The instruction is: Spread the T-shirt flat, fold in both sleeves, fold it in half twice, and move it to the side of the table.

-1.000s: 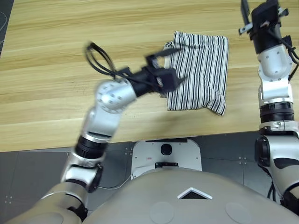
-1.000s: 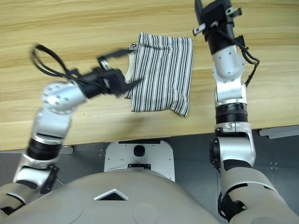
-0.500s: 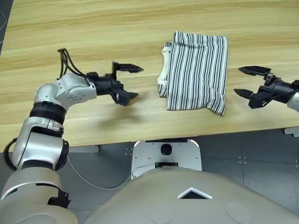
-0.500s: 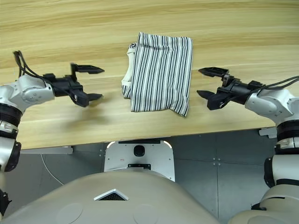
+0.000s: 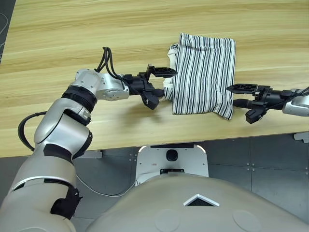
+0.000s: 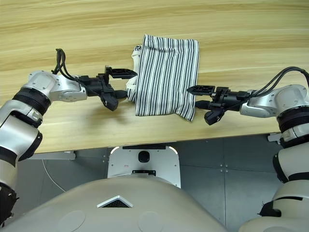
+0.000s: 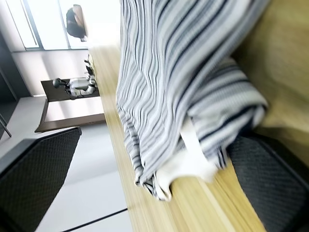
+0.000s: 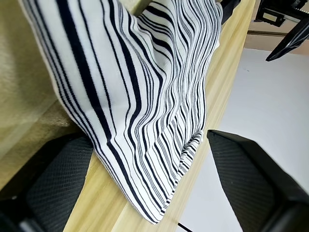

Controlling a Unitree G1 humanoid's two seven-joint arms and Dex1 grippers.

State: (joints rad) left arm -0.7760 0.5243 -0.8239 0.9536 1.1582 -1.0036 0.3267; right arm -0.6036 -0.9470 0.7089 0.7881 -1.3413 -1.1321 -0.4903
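Folded striped T-shirt on wooden table | left gripper and right gripper flank its side edges, fingers spread wide | apparently poised to pinch and slide it aside

We see a robotics lab: a wooden worktable, grey floor panels, and what looks like another robot beside large windows.

The T-shirt lies on the table, close to its near edge. The left gripper sits at the shirt's 9 o'clock, against its left edge. The right gripper sits at its 4 o'clock, by the near right corner, so the shirt lies between the two.
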